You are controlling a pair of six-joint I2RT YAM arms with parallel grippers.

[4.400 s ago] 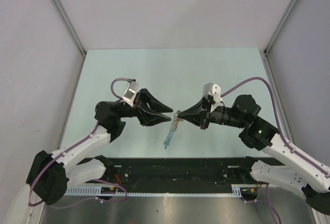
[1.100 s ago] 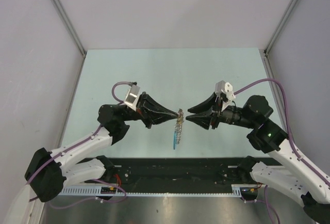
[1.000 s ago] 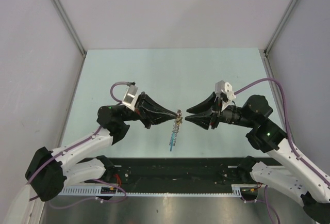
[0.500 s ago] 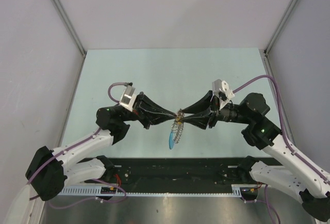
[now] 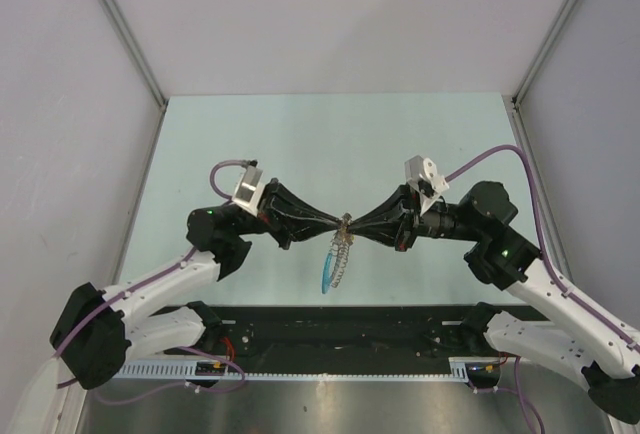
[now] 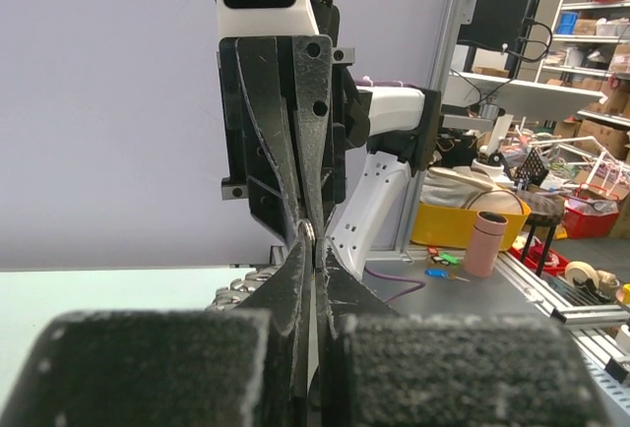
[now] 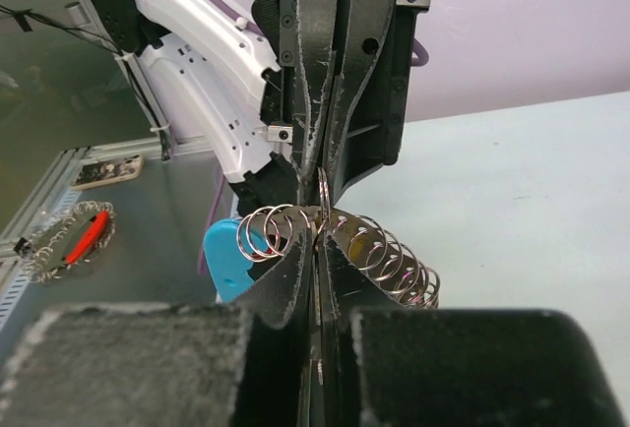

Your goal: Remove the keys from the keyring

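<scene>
In the centre of the top view, the left gripper [image 5: 336, 221] is pressed together, pinching the one keyring [image 5: 345, 221]. Below it dangle one blue piece [image 5: 326, 276] and a silvery coiled wire. The right gripper [image 5: 354, 224], tip to tip with the left, is also pressed together, seemingly on that ring.

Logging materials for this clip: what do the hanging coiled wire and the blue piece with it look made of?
Coiled wire: thin silvery loops with bright glints, likely polished metal. Blue piece: smooth, even colour, no glint, probably plastic, possibly painted metal.
</scene>
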